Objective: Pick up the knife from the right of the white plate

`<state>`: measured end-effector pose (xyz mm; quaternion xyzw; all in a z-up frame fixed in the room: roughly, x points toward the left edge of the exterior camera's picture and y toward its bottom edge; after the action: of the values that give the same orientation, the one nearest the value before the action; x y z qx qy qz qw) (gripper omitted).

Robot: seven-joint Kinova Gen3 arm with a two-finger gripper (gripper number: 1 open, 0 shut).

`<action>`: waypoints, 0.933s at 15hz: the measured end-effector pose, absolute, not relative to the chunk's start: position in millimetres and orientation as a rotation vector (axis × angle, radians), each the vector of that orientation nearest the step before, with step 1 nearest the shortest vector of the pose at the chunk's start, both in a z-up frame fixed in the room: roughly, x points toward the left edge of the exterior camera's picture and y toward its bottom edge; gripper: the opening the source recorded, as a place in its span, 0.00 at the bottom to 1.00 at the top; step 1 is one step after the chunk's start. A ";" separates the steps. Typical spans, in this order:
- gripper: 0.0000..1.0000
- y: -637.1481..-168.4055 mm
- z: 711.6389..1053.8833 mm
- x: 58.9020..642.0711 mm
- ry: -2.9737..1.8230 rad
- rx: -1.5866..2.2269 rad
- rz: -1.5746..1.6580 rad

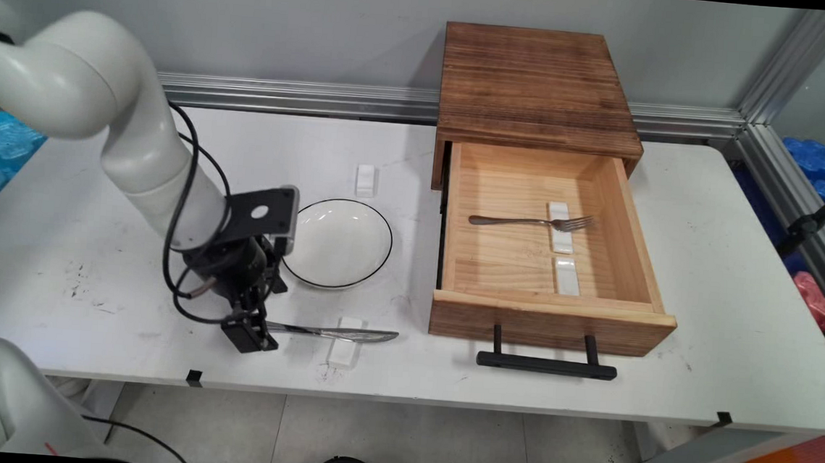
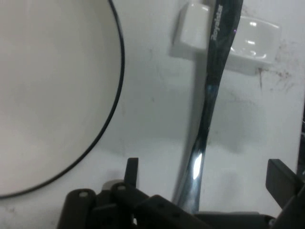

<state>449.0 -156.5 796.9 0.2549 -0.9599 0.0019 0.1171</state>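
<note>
Big white table (image 1: pixel 743 284) first, with a dark wooden cabinet (image 1: pixel 539 80) parked at the far side, right of centre. Paler drawer (image 1: pixel 551 321) pulled all the way out toward the near edge, black handle (image 1: pixel 547 364) sticking out front. Left of the drawer, a white plate (image 1: pixel 339 244) with a thin black rim, nothing on it. Just near-left of the plate, the gripper (image 1: pixel 254 333) down low at the table, pointing down. Fingers (image 2: pixel 132 171) spread apart on either side of a knife (image 1: pixel 304 330) handle, and no sign of them pinching it. Knife near the table's near edge, lying flat-ish, long axis running left to right: handle end at the left, right in the gap between the fingers, blade stretching off to the right and propped on a small white rest (image 1: pixel 343 354). So pretty much square across the handle, with the blade pointing away toward the drawer side. Inside the drawer, a fork (image 1: pixel 522 222) lying left to right too, tines on one rest (image 1: pixel 560 242), and a spare rest (image 1: pixel 567 277) just near of it. One more spare (image 1: pixel 365 181) just beyond the plate's far rim.
</note>
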 end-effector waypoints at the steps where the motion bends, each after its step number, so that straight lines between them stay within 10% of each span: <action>1: 1.00 -156.2 792.9 446.4 -2.808 0.741 0.011; 14: 1.00 -160.0 775.3 431.2 -2.793 0.692 0.074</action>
<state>431.2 -160.0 775.3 0.2382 -0.9620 0.0253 0.1311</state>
